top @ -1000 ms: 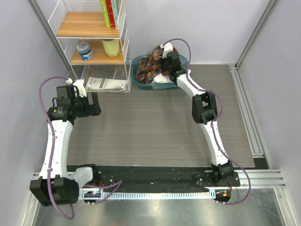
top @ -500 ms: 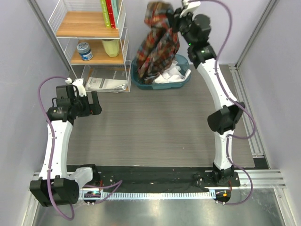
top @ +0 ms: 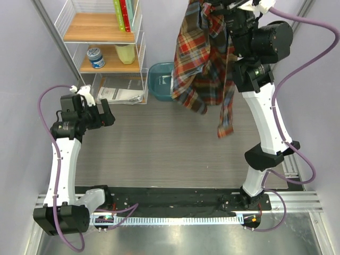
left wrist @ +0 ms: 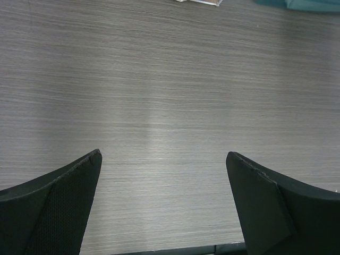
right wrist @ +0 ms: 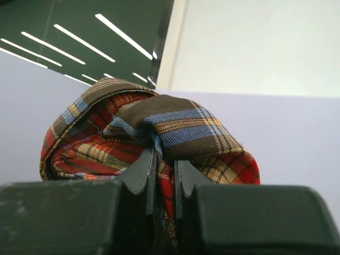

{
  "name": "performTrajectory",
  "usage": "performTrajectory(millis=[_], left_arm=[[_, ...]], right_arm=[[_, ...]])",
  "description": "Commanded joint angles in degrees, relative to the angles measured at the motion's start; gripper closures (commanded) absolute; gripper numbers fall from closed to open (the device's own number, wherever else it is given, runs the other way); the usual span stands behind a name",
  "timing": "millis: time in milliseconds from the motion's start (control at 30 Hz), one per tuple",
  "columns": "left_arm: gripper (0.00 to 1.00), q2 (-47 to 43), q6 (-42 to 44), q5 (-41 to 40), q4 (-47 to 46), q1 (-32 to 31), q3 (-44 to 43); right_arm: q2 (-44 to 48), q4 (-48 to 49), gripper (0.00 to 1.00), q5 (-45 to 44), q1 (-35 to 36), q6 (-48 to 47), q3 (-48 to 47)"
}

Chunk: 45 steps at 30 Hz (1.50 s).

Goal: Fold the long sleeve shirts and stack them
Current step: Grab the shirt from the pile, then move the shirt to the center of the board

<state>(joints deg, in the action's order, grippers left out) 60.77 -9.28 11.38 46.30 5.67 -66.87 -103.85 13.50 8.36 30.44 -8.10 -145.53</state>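
Note:
My right gripper (top: 215, 9) is raised high at the top of the overhead view, shut on the red, brown, blue and yellow plaid flannel shirt (top: 201, 58). The shirt hangs free above the table, one sleeve (top: 227, 114) dangling lowest. In the right wrist view the cloth (right wrist: 154, 133) is bunched over and pinched between my fingers. My left gripper (top: 94, 116) is open and empty at the left, above bare table; its wrist view shows two spread fingers (left wrist: 64, 196) over wood grain. The white shirt is hidden behind the plaid one.
A teal basket (top: 161, 79) stands at the back, partly behind the hanging shirt. A white wire shelf (top: 103, 50) with books, a jar and a booklet stands at the back left. A metal rail (top: 279, 127) runs along the table's right side.
My right arm has swung up and toward the near side, lifting the plaid shirt out of the basket until it hangs free over the table. My left arm has barely shifted.

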Motion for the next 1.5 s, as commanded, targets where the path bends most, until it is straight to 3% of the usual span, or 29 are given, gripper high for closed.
performTrajectory(millis=[0,267,433,533,700,767,800,833,900,933,1100,1167,1300,1467], left_arm=[[0.00,-2.3,-1.7,1.9,-2.1,0.2,-1.0],[0.00,-4.6,-0.9,1.0,-2.1,0.3,0.6],[0.00,-3.9,-0.4,-1.3,-2.1,0.3,0.8],[0.00,-3.2,-0.6,-1.2,-2.4,0.3,0.6],[0.00,-2.6,-0.5,0.9,-4.5,0.3,1.0],[0.00,-1.9,0.0,2.3,-4.7,0.3,1.2],[0.00,-1.7,0.9,3.2,-4.5,0.3,1.2],[0.00,-1.6,1.5,4.9,-4.3,0.3,1.1],[0.00,-2.0,4.4,7.7,-3.7,0.3,1.6],[0.00,-2.3,6.1,9.2,-3.4,0.3,2.0],[0.00,-3.9,21.0,18.3,0.3,0.3,4.9],[0.00,-3.3,26.6,22.3,3.6,0.0,5.3],[0.00,0.3,36.7,21.9,7.8,-4.2,6.6],[0.00,7.2,42.5,10.3,7.7,-21.6,10.3]], right_arm=[[1.5,6.5,0.99,1.8,3.9,-7.2,-2.2],[6.0,3.5,0.99,0.9,12.0,-9.4,6.4],[11.9,2.1,0.99,-6.9,18.8,-5.9,13.1],[18.6,1.5,0.99,-15.3,20.0,-1.7,24.0],[30.7,3.6,0.99,-20.7,20.1,-1.9,45.1],[35.3,0.4,0.86,-23.3,20.0,-1.0,54.8],[37.0,-1.1,0.61,-25.4,20.0,-0.3,58.3],[38.7,-3.1,0.45,-29.1,20.0,1.0,66.6],[44.3,-7.4,0.19,-37.0,17.3,2.5,74.4],[46.3,-12.2,0.15,-39.7,15.7,5.8,81.3],[58.4,-29.5,0.05,-30.4,0.4,9.6,91.4],[58.9,-35.2,0.03,-26.6,-1.0,8.4,90.6],[54.9,-45.2,0.00,-13.0,-1.3,3.5,86.8],[41.5,-54.0,0.00,2.9,-3.2,-3.0,85.1]])
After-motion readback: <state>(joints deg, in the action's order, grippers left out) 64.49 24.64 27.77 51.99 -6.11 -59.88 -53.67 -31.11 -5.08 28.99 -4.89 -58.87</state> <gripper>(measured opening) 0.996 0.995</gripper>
